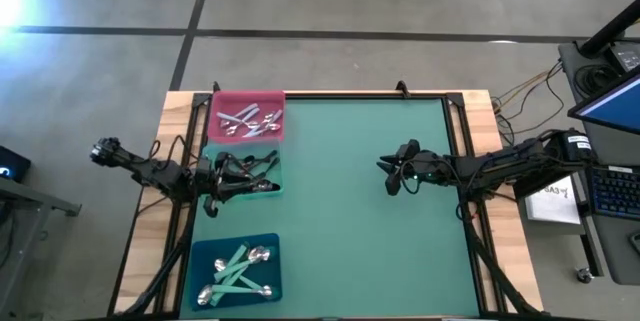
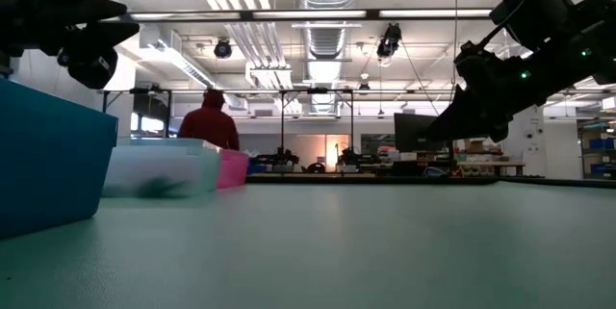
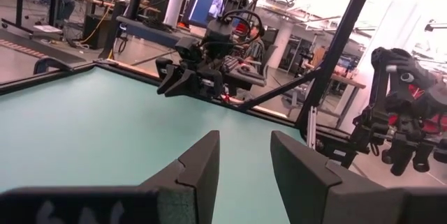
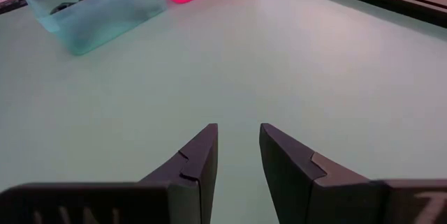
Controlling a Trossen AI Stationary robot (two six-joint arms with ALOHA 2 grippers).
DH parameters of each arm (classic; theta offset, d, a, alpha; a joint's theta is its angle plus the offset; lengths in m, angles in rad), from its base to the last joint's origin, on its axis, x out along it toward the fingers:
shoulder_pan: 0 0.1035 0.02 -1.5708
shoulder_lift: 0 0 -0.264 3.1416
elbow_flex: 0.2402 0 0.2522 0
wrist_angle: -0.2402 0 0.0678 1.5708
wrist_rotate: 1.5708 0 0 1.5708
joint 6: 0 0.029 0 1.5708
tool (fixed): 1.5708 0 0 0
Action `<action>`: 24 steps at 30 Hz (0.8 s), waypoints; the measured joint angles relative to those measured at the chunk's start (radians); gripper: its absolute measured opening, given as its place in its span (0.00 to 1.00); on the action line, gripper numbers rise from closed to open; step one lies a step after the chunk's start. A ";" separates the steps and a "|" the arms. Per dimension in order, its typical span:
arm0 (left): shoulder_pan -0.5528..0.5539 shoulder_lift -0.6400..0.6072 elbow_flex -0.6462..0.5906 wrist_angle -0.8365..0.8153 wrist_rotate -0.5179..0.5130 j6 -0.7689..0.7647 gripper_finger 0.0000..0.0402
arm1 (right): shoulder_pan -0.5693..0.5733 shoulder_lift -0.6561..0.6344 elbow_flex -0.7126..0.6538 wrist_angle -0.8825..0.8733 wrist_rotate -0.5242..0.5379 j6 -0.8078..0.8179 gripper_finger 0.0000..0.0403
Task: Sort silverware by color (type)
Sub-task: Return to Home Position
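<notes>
Silverware (image 1: 237, 269) lies sorted in three trays lined up along the left side of the table (image 1: 360, 231). Pale-handled pieces (image 1: 250, 119) fill the pink tray (image 1: 224, 101) at the far end. Black-handled pieces (image 1: 236, 161) sit in the green tray (image 4: 112, 15) in the middle. Mint-teal-handled spoons (image 1: 232, 261) rest in the blue tray (image 1: 204, 251) nearest to us. In the high view we see no utensil on the green table surface outside the trays. We find the left gripper (image 1: 241, 184) above the green tray, pointing right across the table. In its wrist view its two fingers (image 3: 202, 161) stand a little apart with bare table showing in the gap, and they hold nothing. The right gripper (image 1: 386, 174) hangs over the middle of the table, right of centre and well apart from the trays, pointing left toward them. Its fingers (image 4: 199, 154) are also slightly parted and empty, and the green and pink trays show beyond them in its wrist view. In the low view we see both arms lifted clear of the tabletop. A person (image 2: 210, 121) in a red hooded top stands in the room beyond the table.
</notes>
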 joint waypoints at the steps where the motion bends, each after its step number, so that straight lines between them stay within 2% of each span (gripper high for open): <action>1: 0.000 0.000 0.000 0.000 0.000 0.000 0.28 | 0.000 -0.002 0.000 -0.001 0.000 0.000 0.24; 8: 0.000 0.005 0.000 0.001 0.000 0.000 0.28 | -0.002 -0.062 -0.011 -0.003 0.005 -0.014 0.24; 24: 0.000 0.007 0.001 0.002 0.000 0.000 0.28 | -0.002 -0.322 -0.130 -0.001 0.008 -0.091 0.24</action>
